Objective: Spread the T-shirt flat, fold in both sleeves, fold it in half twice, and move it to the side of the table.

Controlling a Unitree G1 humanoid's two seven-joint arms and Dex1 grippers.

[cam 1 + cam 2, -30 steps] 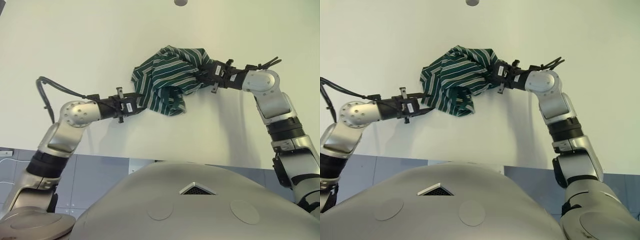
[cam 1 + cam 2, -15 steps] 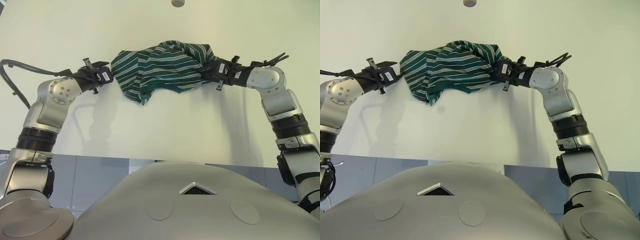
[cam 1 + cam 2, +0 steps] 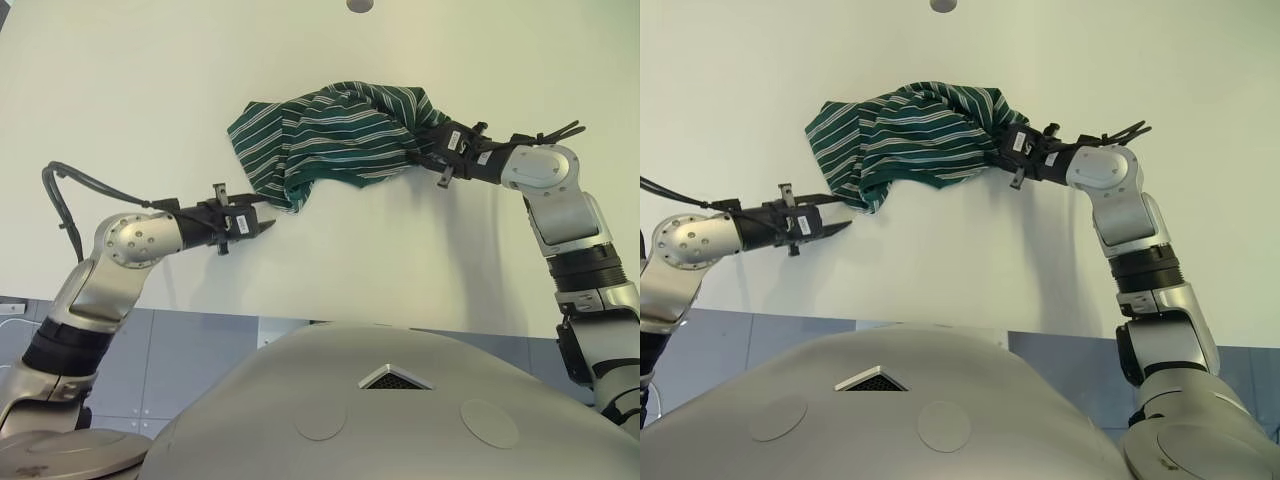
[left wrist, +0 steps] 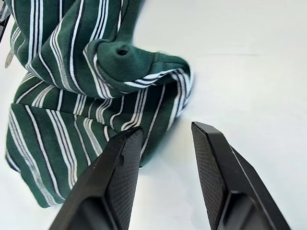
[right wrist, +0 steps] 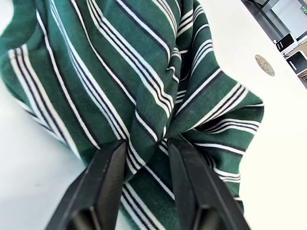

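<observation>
1. The T-shirt (image 3: pixel 330 135) lies bunched in a striped green heap on the far middle of the white counter (image 3: pixel 400 260). It is not yet spread flat, so the opening step of the task looks to be the one in hand.
2. The right jaws are closed on a fold at the heap's right end. This is probably an anchor, so that the other end can be drawn away from it and the cloth opened out.
3. The left jaws stand partly open with nothing in them, low over the counter and just beside the heap's near left corner. They are likely lined up to take that corner.
4. The head views give the overall layout, with the left arm (image 3: pixel 135 240) and right arm (image 3: pixel 535 170) at either end of the heap. They cannot settle what lies between the fingers.
5. The left wrist view can. Its fingers (image 4: pixel 120 177) frame bare counter, with a rolled striped edge (image 4: pixel 144 72) just ahead of them (near, but not gripped).
6. The right wrist view shows a ridge of cloth pinched between its fingers (image 5: pixel 192 182). A small grey disc (image 5: pixel 265 64) sits on the counter beyond the shirt.
</observation>
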